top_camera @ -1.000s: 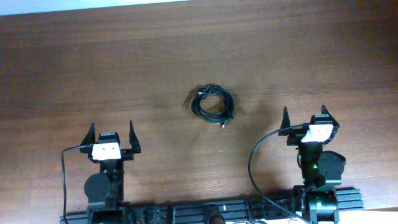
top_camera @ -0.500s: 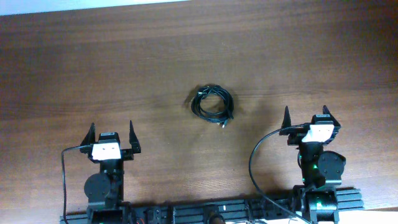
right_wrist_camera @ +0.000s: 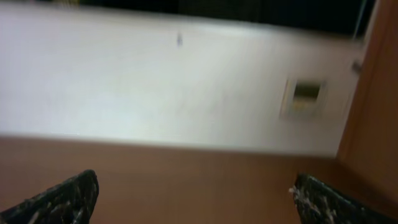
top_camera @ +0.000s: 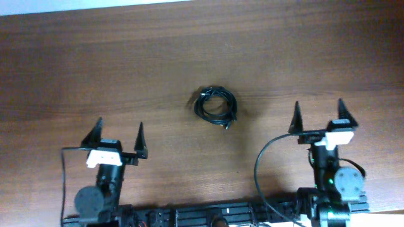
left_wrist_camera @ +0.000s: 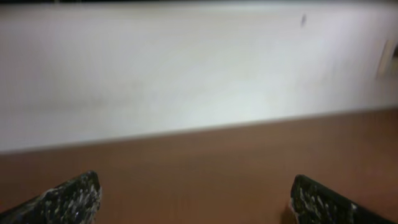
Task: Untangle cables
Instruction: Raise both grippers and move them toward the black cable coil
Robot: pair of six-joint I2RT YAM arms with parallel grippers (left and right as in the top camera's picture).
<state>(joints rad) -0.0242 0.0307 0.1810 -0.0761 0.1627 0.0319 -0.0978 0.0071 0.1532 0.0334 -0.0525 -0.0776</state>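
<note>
The cables [top_camera: 216,106] lie as one small coiled black bundle on the wooden table [top_camera: 126,69], near its middle, with a plug end sticking out at the lower right. My left gripper [top_camera: 119,135] is open and empty, well to the lower left of the bundle. My right gripper [top_camera: 319,118] is open and empty, to the bundle's right and a little nearer the front. Both wrist views show only open fingertips [left_wrist_camera: 199,196] [right_wrist_camera: 196,196], bare table and a white wall; the cables are out of those views.
The arm bases and a black rail [top_camera: 214,214] stand along the front edge. A thick black wire [top_camera: 259,164] loops beside the right arm, another [top_camera: 64,183] beside the left. A wall plate [right_wrist_camera: 303,94] shows on the wall.
Both arms have begun to lift and shifted slightly to the right, their fingers now reaching further from the bases. The cable bundle has not moved.
</note>
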